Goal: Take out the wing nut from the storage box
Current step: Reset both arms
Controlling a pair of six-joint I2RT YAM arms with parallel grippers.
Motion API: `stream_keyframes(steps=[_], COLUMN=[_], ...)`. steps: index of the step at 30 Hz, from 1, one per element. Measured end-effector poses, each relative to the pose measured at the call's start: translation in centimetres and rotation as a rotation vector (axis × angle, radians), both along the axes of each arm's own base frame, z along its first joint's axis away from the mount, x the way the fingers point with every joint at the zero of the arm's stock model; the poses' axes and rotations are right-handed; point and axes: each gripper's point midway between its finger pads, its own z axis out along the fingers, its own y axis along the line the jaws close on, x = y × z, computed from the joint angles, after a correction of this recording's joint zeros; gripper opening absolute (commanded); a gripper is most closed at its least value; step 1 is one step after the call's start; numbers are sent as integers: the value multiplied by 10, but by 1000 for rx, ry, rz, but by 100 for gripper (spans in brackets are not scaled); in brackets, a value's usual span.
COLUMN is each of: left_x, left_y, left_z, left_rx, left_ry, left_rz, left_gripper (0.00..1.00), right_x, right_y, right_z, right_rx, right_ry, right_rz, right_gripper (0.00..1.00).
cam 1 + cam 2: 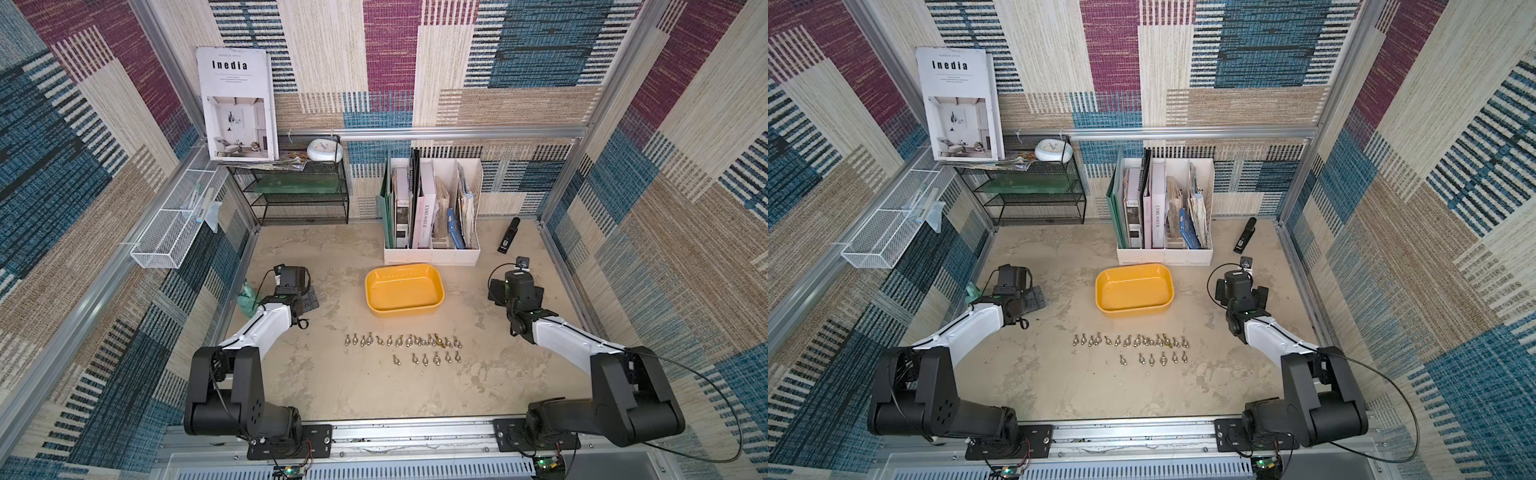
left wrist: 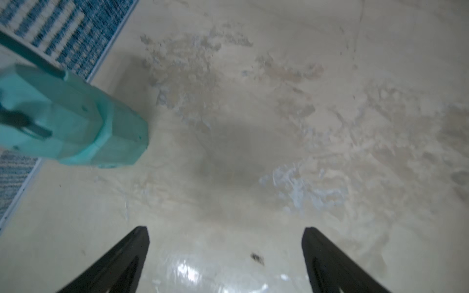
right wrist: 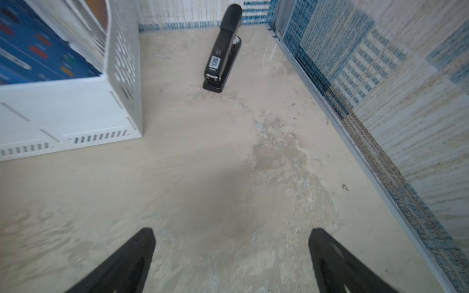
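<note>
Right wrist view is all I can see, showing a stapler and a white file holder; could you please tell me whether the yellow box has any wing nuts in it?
Observer: The yellow box looks empty in both top views.
Operator: Thank you. Where are the wing nuts, then?
Observer: The wing nuts lie in two rows on the table, on the robot's side of the box.
Operator: And is the left gripper holding one?
Observer: No; the left gripper is open over bare table, beside a teal plastic object.
</note>
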Motion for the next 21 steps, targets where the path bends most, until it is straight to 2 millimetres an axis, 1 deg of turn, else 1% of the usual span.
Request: stream_keyframes(steps=[3,6,8,9,12,13,15,16,18,21], left_x=[17,23,28,32,38,39,37,35,30,26], left_y=[1,1,-2,-4,-10,-13,-23,-27,-34,-41], left_z=[-12,-23,-23,-22,-17,-14,-12,-12,-13,-14], left_rx=[38,63,63,58,48,44,33,24,18,12], left_ry=[-16,-31,-71,-98,-152,-173,-217,-235,-257,-304], left_rz=[-48,-104,-142,-162,-211,-233,-289,-315,-353,-397], left_gripper=[99,99,100,99,97,100,100,100,99,99], right_x=[12,17,18,21,28,28,20,12,4,2], right_y=[-9,-10,-10,-10,-7,-6,-7,-10,-12,-5], right_z=[-6,-15,-20,-19,-11,-9,-3,-3,-5,1], right_rx=[-29,-69,-85,-86,-75,-69,-51,-47,-38,-21], right_ry=[-29,-53,-64,-78,-135,-153,-206,-223,-241,-289], right_rz=[-1,33,61,74,119,131,155,153,158,199], right_gripper=[100,100,100,100,100,100,100,100,100,100])
